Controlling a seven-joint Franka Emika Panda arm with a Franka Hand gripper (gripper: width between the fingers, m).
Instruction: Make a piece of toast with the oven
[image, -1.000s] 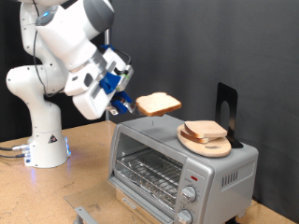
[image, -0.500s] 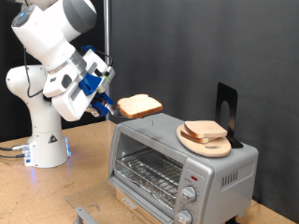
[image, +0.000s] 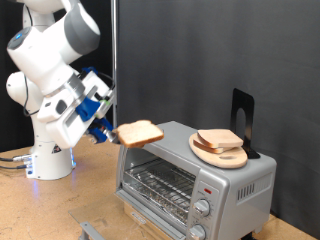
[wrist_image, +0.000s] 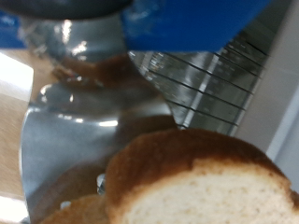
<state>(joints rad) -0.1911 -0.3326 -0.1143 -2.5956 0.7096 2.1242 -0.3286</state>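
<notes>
My gripper (image: 110, 130) holds a metal spatula carrying the piece of toast (image: 139, 132), a pale tan slice with a brown crust. The slice rests on the spatula's blade, level in the air, at the exterior view's left of the oven's (image: 190, 170) top corner. The oven is silver-grey, with its glass door open and the wire rack (image: 158, 185) showing inside. In the wrist view the toast (wrist_image: 201, 182) fills the near field, with the oven's rack (wrist_image: 210, 79) behind it.
A wooden plate (image: 220, 152) with a pair of stacked bread slices (image: 218, 140) rests on the oven's top, next to a black stand (image: 242, 118). The oven's knobs (image: 203, 209) are at its right. The robot base (image: 48, 155) stands on the wooden table (image: 60, 205).
The arm has swung towards the exterior view's left and downward, carrying the toast from above the oven's top to beside its left corner.
</notes>
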